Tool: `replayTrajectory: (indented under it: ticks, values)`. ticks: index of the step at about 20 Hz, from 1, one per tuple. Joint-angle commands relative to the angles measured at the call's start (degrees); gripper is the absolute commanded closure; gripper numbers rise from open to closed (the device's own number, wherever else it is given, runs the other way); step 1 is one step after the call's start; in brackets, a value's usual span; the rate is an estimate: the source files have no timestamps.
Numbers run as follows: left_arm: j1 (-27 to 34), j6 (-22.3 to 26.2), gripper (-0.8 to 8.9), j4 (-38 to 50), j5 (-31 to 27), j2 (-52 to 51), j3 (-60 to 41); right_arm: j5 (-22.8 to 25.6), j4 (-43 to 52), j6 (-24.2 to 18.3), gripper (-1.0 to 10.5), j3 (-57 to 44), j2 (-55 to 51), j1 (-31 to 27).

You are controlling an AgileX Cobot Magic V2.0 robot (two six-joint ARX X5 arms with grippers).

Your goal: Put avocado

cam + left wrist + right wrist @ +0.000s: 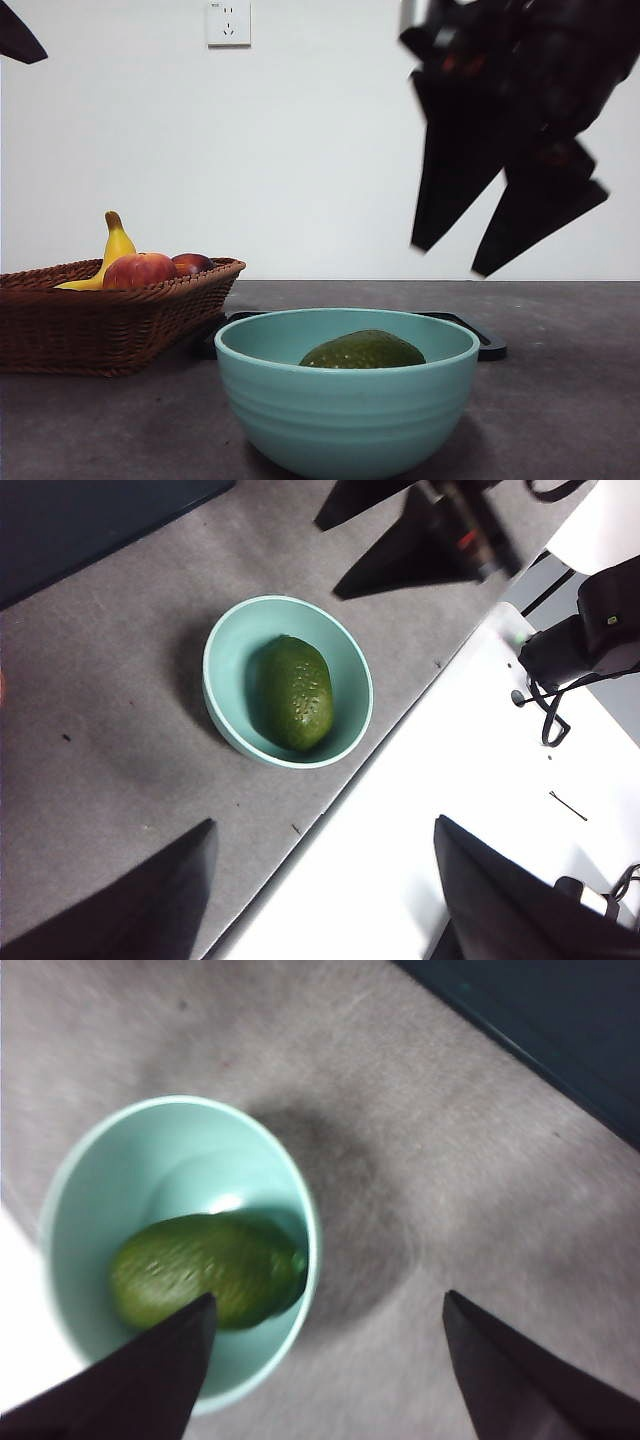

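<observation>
The dark green avocado lies on its side inside the teal bowl at the front of the table. The left wrist view looks down on the avocado in the bowl. My right gripper hangs open and empty just to the right of the bowl, close to its rim. In the right wrist view its jaws stand wide apart over the avocado and the bowl's rim. My left gripper is open and empty, high up and away from the bowl.
A wicker basket at the left holds a yellow banana, a red apple and another dark red fruit. A black tray lies just behind the bowl. A black arm tip shows at the top left corner.
</observation>
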Motion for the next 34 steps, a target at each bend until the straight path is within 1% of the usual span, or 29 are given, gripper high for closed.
replayTrajectory:
  ticks: [1,4,7,9,11,14,15,17,20,25,27,30,34]
  values:
    - [-0.31,1.14,4.7,0.55,0.35,0.24,0.39,1.46,2.23,-0.57,5.9,0.92,3.23,2.05]
    - [-0.31,1.14,4.71,0.55,0.35,0.24,0.39,4.31,4.96,-0.52,6.0,0.92,6.69,3.87]
    - [-0.31,1.14,4.7,0.57,0.35,0.24,0.39,4.83,6.62,-0.48,6.6,0.92,9.6,4.85]
    - [-0.31,1.11,4.71,0.55,0.35,0.24,0.39,5.86,8.04,-0.35,7.2,0.92,11.28,5.46]
    - [-0.31,1.11,4.71,0.57,0.35,0.24,0.39,5.86,8.57,-0.33,7.7,0.92,12.26,5.57]
    - [-0.31,1.11,4.71,0.57,0.35,0.24,0.39,5.79,8.74,-0.31,9.2,0.92,12.87,5.79]
    - [-0.31,1.11,4.7,0.59,0.35,0.24,0.39,5.7,8.85,-0.15,9.4,0.92,12.87,5.84]
    - [-0.31,1.11,4.71,0.74,0.35,0.24,0.39,5.18,8.83,0.31,9.3,0.92,12.85,5.88]
    - [-0.31,1.14,4.71,0.74,0.35,0.24,0.39,3.98,8.35,2.67,9.3,1.68,12.79,5.88]
    - [-0.31,1.14,4.7,0.76,0.35,0.24,0.39,4.5,2.73,3.15,9.4,8.7,12.76,5.42]
    - [-0.31,1.11,4.7,0.83,0.35,0.24,0.39,4.46,2.12,3.19,9.4,11.87,13.03,3.74]
    - [-0.31,1.14,4.71,0.83,0.35,0.24,0.39,4.44,0.66,3.06,9.3,17.22,15.61,-0.35]
    - [-0.31,1.11,4.7,0.83,0.35,0.24,0.39,4.46,-1.84,1.9,9.4,26.88,23.1,-5.14]
